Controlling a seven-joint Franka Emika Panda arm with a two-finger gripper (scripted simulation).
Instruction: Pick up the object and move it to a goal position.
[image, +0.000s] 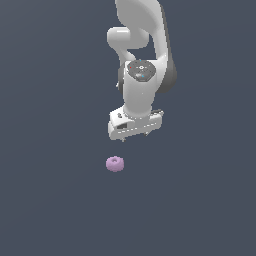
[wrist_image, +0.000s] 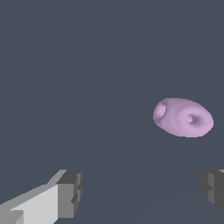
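Note:
The object (image: 115, 163) is a small pale purple doughnut-shaped lump with a central dimple, lying on the dark grey floor. In the exterior view it sits below the white gripper (image: 134, 136) and slightly toward that view's left, apart from it. The wrist view shows the object (wrist_image: 183, 117) ahead of the gripper (wrist_image: 142, 192), outside the gap between the fingers. Both grey fingertips (wrist_image: 70, 192) stand wide apart with nothing between them, so the gripper is open.
The white arm (image: 142, 55) rises behind the gripper toward the top of the exterior view. A plain dark grey surface (image: 200, 200) surrounds the object on all sides.

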